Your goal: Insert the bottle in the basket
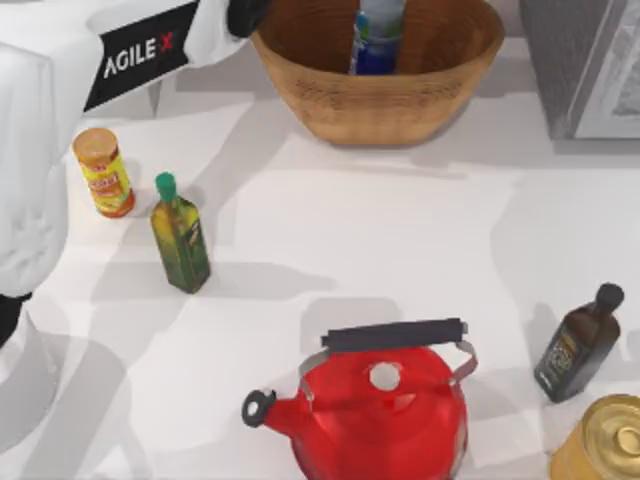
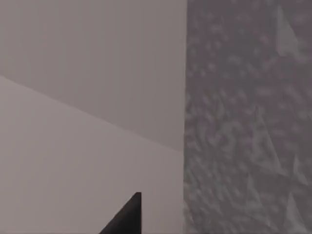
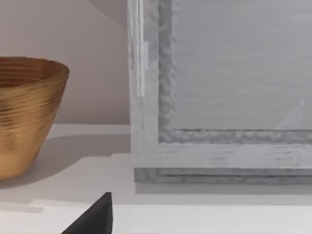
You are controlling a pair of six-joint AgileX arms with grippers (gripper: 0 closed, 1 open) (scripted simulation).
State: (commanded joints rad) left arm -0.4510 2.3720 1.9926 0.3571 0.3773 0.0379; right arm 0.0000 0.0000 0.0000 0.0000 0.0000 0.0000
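Top view: the left end effector (image 1: 247,14) sits at the far edge just left of the basket (image 1: 380,100); whether it is released or clenched cannot be told. Bottle (image 1: 377,40) stands upright inside the basket at the table's (image 1: 400,240) far middle, apart from the end effector.

My left arm up, reaching across the frame's top-left corner

My left arm (image 1: 130,50) stretched from the left edge toward top centre; a dark fingertip (image 2: 127,217) sat at the wrist view's bottom edge.
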